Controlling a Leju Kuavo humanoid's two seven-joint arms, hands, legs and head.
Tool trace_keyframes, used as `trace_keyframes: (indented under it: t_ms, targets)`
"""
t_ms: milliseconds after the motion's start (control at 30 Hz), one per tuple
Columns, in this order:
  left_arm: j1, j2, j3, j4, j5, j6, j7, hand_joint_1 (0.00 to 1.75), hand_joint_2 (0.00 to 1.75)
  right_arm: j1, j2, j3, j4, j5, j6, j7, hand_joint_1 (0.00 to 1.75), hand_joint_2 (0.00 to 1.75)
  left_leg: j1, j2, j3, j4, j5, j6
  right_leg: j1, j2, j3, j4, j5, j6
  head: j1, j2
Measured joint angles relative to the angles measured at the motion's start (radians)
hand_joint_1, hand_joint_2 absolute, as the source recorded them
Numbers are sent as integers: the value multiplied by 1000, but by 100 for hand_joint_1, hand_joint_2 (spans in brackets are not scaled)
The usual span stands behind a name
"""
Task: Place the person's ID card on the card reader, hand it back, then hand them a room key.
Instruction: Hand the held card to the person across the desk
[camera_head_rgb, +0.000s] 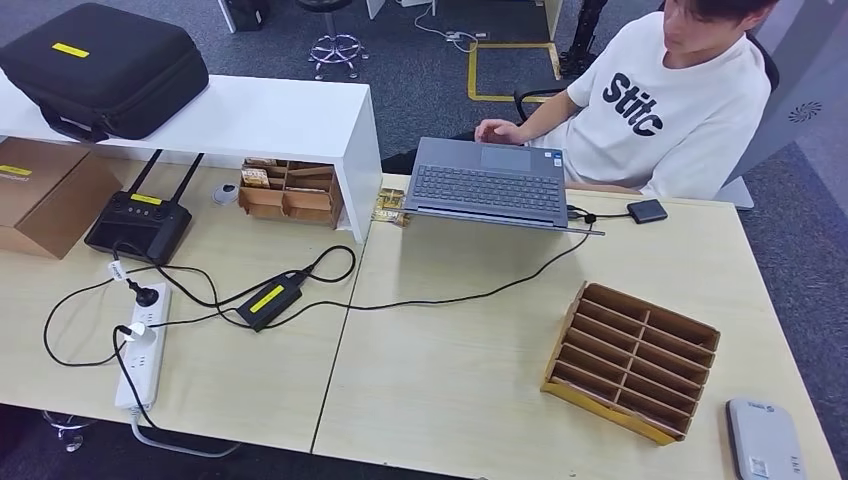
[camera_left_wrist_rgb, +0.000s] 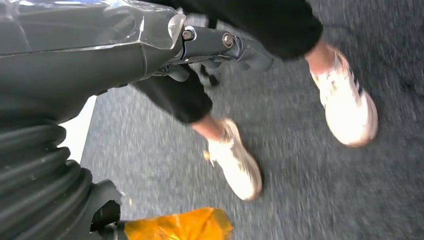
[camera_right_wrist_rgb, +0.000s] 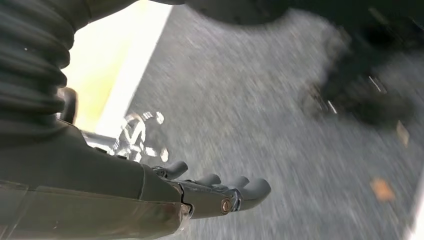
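- Here we look down from the head view on a pale wooden surface (camera_head_rgb: 450, 380) with a person (camera_head_rgb: 670, 95) in a white printed T-shirt seated at its far side, toward 1 o'clock.
- The person's hand (camera_head_rgb: 497, 131) rests just beyond an open grey laptop (camera_head_rgb: 487, 185), which sits at 12 o'clock on the surface.
- The card reader (camera_head_rgb: 765, 438), a flat grey device, lies at the 4 o'clock corner of the surface, just beside a slanted cardboard rack (camera_head_rgb: 632, 358) of slots; we cannot make out any card in the slots or on the reader.
- A small dark box (camera_head_rgb: 647, 210) lies beside the laptop's right end, joined to a black cable (camera_head_rgb: 470, 295) that runs across the surface to a black power brick with a yellow label (camera_head_rgb: 268, 300).
- At 8 o'clock a white power strip (camera_head_rgb: 143, 345) lies near the front edge, with plugs in it.
- At 10 o'clock stand a black two-antenna device (camera_head_rgb: 140, 222) and a brown cardboard box (camera_head_rgb: 45, 192), under a white shelf (camera_head_rgb: 250, 115) that carries a black zipped case (camera_head_rgb: 105, 68).
- A small open cardboard tray (camera_head_rgb: 290, 190) sits under the shelf's right end.
- In the left wrist view, the left hand (camera_left_wrist_rgb: 220, 47) hangs over grey carpet, fingers spread and holding nothing; pale sneakers (camera_left_wrist_rgb: 235, 160) of someone standing show blurred beyond it.
- In the right wrist view, the right hand (camera_right_wrist_rgb: 220, 192) hangs over blurred grey carpet, fingers extended side by side with nothing in them.
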Motion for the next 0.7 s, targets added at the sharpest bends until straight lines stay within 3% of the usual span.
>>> trace_keyframes:
  t_ms: [33, 100, 167, 233, 300, 500, 633, 700]
  targets:
    - [-1, -3, 3, 0, 2, -20, 0, 0, 175, 8, 2, 0, 1, -4, -27, 3, 0, 175, 0, 0, 0, 0, 0, 0, 0, 0, 0, 0, 0, 0, 0, 0]
    - [0, -6, 5, 0, -15, -103, 14, 0, 87, 15, 2, -4, 1, -15, -131, 22, 0, 175, 0, 1, -1, 0, 0, 0, 0, 1, 0, 0, -1, 0, 0, 0]
    - [2, 0, -2, 0, -59, -249, 39, 0, 0, 7, -3, -12, -2, -22, -224, 42, 0, 175, 0, 1, -1, 0, 0, 0, 0, 1, 0, 0, -1, 0, 1, 0]
    - [5, 15, -17, 0, -97, -398, 62, 0, 0, -12, -9, -19, -5, -17, -244, 59, 0, 175, 0, 2, -1, 0, 0, 0, 0, 2, 0, 0, 0, 0, 1, 0]
    - [7, 26, -28, 0, -106, -440, 66, 0, 0, -32, -12, -20, -5, 0, -206, 71, 0, 175, 0, 2, 0, 0, 0, 0, 0, 2, 0, -1, 0, 0, 0, 0]
    - [6, 27, -32, 0, -77, -207, 46, 0, 0, -35, 1, -17, -4, 26, -53, 42, 0, 175, 0, 1, 1, 0, 0, 0, 0, 1, 0, 0, 0, 0, 0, 0]
    - [1, 11, -24, 0, -25, -83, 10, 0, 0, -13, 5, -17, -1, 14, 3, 7, 0, 0, 0, 1, 1, 0, 0, 0, 0, 1, 0, 0, -1, 0, 0, 0]
    - [0, 9, -21, 0, -34, -136, 28, 0, 0, -5, 5, -19, -1, 7, -86, 1, 0, 0, 0, 1, 0, 0, -1, 0, 0, 1, 0, 0, -1, 0, 0, 0]
